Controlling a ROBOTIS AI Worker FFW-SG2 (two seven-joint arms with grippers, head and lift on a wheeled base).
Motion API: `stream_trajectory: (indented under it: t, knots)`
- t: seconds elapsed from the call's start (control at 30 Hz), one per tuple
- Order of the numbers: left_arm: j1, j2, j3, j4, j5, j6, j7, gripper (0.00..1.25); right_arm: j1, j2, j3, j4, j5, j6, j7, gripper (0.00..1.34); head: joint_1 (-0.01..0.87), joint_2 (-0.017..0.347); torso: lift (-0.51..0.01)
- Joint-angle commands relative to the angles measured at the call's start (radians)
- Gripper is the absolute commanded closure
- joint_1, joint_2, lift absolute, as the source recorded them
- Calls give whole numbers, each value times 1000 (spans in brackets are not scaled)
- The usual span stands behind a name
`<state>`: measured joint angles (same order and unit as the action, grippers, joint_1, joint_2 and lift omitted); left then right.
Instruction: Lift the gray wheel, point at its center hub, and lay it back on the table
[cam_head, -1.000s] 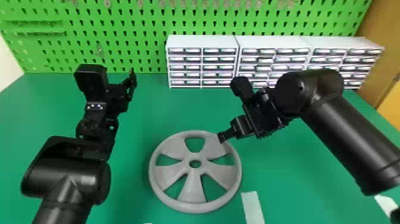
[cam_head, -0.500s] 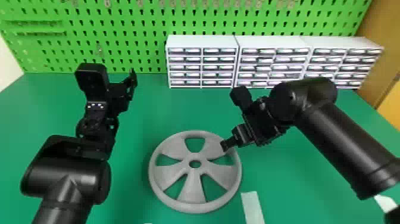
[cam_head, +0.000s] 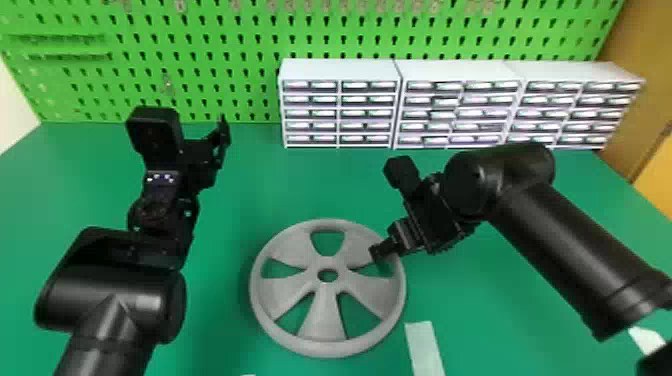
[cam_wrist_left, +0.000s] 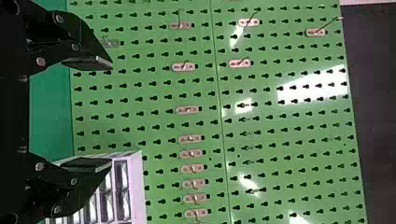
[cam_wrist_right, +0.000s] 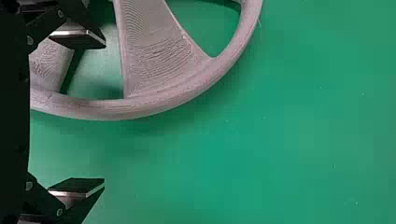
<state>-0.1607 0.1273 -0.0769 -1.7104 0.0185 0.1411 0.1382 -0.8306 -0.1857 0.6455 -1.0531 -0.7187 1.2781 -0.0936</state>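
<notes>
On table (cam_head: 475, 300), spoked gray wheel (cam_head: 322, 317).

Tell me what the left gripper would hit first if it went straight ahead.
Probably the green pegboard; the left gripper points toward it, though how far off it is remains unclear.

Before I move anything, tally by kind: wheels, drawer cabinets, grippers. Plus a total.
Gray wheel: 1
White drawer cabinets: 3 (left cabinet, middle cabinet, right cabinet)
Grippers: 2 (left gripper, right gripper)
Total: 6
</notes>
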Motion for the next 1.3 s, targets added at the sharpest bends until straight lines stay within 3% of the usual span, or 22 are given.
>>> stream_trajectory:
  t: [0.0, 0.83, 0.93, 1.0, 1.07, 1.17, 1.27]
  knots:
    - [1, 0, 0, 0, 0, 0, 1, 510, 1, 5, 14, 13, 1, -9, 0, 240, 692, 48, -96]
    - [0, 0, 0, -2, 0, 0, 4, 510, 2, 11, 32, 50, 16, -36, 0, 274, 692, 48, -96]
    - [0, 0, 0, -2, 0, 0, 4, 510, 2, 11, 32, 50, 18, -36, 0, 406, 692, 48, -96]
    - [0, 0, 0, -2, 0, 0, 4, 510, 2, 11, 32, 50, 18, -36, 0, 601, 692, 48, -96]
    - [0, 0, -1, -2, 0, 0, 4, 512, 2, 11, 32, 50, 21, -36, 0, 714, 692, 48, -96]
    - [0, 0, -1, -2, 0, 0, 4, 512, 1, 11, 32, 50, 22, -36, 0, 742, 692, 48, -96]
    - [0, 0, -1, -2, 0, 0, 4, 512, -1, 11, 34, 50, 25, -34, 0, 906, 692, 48, -96]
